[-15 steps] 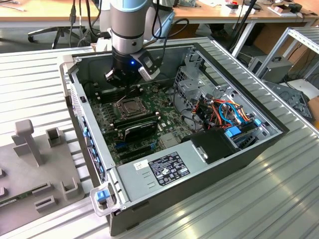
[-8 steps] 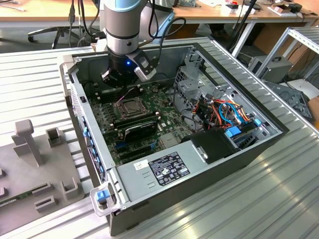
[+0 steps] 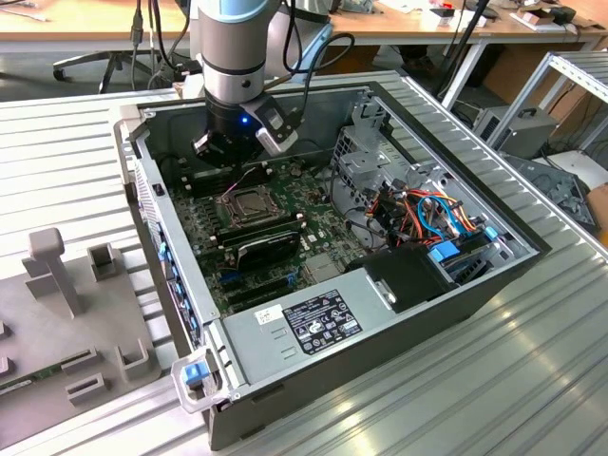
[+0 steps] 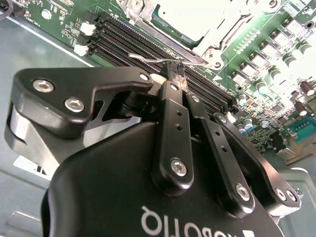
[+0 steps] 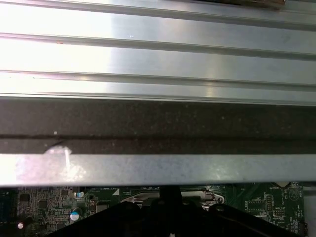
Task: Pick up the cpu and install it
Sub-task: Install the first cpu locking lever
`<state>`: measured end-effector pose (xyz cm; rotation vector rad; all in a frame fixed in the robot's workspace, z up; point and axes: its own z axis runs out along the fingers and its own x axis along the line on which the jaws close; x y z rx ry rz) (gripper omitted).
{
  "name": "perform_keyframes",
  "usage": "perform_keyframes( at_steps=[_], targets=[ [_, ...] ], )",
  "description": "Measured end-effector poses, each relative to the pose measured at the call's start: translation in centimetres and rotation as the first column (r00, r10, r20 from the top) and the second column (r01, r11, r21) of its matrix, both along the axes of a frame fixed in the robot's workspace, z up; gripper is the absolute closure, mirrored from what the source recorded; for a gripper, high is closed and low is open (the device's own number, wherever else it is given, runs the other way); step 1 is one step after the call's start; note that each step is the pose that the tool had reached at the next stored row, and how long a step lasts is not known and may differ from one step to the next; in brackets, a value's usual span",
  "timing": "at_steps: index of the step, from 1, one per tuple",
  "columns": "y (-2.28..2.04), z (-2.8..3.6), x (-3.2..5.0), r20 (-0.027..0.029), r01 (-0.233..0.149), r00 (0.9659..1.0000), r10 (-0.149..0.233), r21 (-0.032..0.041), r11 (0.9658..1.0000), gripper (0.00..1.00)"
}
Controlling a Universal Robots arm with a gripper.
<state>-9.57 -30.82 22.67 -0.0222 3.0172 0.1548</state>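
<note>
In the exterior view my gripper (image 3: 228, 154) hangs inside the open computer case, over the back of the green motherboard (image 3: 204, 233) and just behind the silver socket (image 3: 249, 201). The second wrist view has the black fingers (image 4: 170, 106) shut together, with the gripper's tip (image 4: 176, 71) at the thin wire lever (image 4: 148, 58) along the socket's edge. I cannot tell whether the lever is pinched. A pale flat square with a green rim, apparently the cpu (image 4: 190, 17), lies inside the socket frame (image 4: 210, 42).
Black memory sticks (image 3: 261, 228) lie in front of the socket, and empty memory slots (image 4: 123, 39) run beside the fingers. A power supply (image 3: 309, 323) and a drive cage with cables (image 3: 427, 214) fill the case's right. The case wall (image 5: 158, 128) stands close behind. A grey fixture (image 3: 57, 275) sits outside.
</note>
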Motion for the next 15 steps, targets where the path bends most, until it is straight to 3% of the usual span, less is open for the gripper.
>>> perform_keyframes(
  at_steps=[7,11,13,14,15],
  targets=[
    [0.0,0.68,0.0,0.0,0.0,1.0,0.0,0.0,1.0,0.89],
    [0.0,0.71,0.0,0.0,0.0,1.0,0.0,0.0001,1.0,0.89],
    [0.0,0.68,0.01,-0.0322,0.0,0.9995,0.0,0.0,1.0,0.89],
    [0.0,0.67,0.02,-0.0421,0.0,0.9991,0.0,0.0,1.0,0.89],
    [0.0,0.67,0.01,-0.0425,0.0,0.9991,0.0,0.0,1.0,0.89]
  ],
)
